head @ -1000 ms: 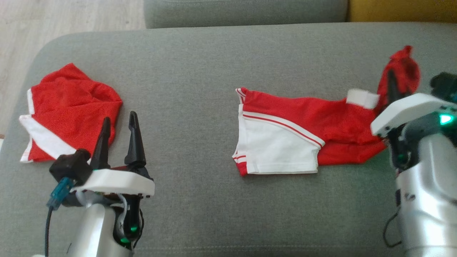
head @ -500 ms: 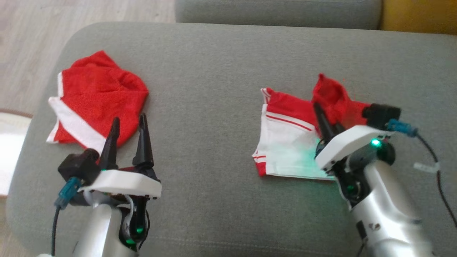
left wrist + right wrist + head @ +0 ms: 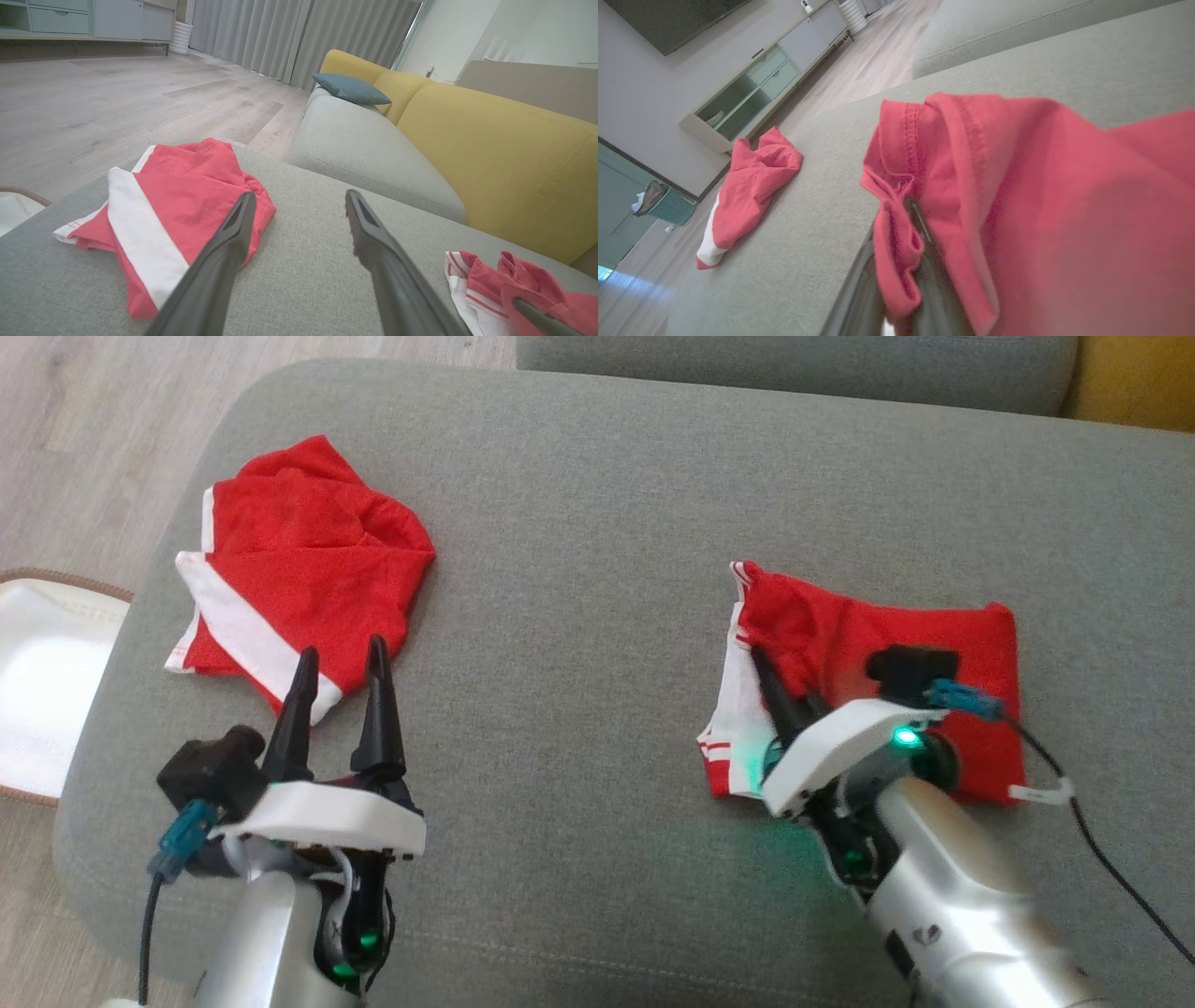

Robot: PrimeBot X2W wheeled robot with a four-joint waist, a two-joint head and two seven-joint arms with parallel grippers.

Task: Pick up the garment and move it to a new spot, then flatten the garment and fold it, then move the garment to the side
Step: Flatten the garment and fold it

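Because my right gripper (image 3: 782, 683) is clenched on a hemmed red edge (image 3: 896, 233) of the red-and-white jersey garment (image 3: 952, 644), I read this as the folding step: that edge is held low over the white side panel (image 3: 738, 681) so the layer can be laid across it. The garment lies on the grey fabric sofa cushion (image 3: 579, 616), right of centre, its red half spread flat beyond my wrist. My left gripper (image 3: 342, 658) hangs with jaws apart, holding nothing, just beside the 2nd crumpled red-and-white garment (image 3: 299, 551) at the cushion's left end. It is well apart from the fold, probably parked so it cannot snag.
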